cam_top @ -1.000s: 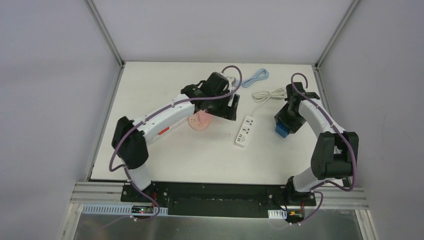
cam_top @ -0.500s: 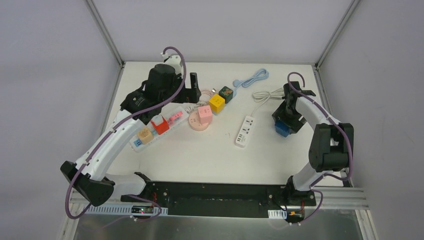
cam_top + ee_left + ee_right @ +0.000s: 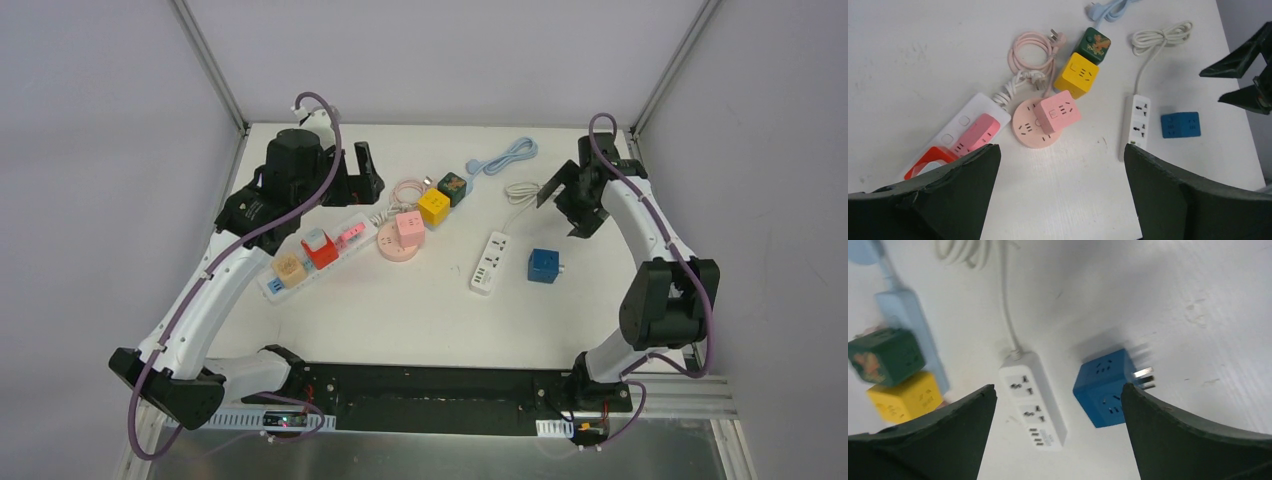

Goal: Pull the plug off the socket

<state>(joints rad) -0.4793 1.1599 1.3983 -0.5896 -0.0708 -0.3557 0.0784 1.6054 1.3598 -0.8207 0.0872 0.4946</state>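
Observation:
The blue cube plug [image 3: 543, 265] [image 3: 1180, 124] [image 3: 1103, 387] lies on the table just right of the white socket strip [image 3: 490, 262] [image 3: 1136, 125] [image 3: 1033, 397]. It is apart from the strip, and its bare prongs [image 3: 1143, 377] point away from it. My right gripper [image 3: 565, 205] [image 3: 1058, 387] hangs open above and behind the cube, holding nothing. My left gripper [image 3: 350, 180] [image 3: 1060, 147] is open and empty too, raised over the back left of the table.
A pink cube sits on a round pink socket [image 3: 392, 250] [image 3: 1023, 130]. Behind it are a yellow cube [image 3: 433, 206] and a green cube [image 3: 452, 186]. A long white strip [image 3: 315, 250] carrying red, pink and orange adapters lies left. Coiled white cable [image 3: 535, 188] and blue cable [image 3: 505, 155] lie at the back.
My right gripper opened, let go of the blue cube and rose toward the back; the cube stays on the table. My left arm swung from the middle to the back left and opened fully.

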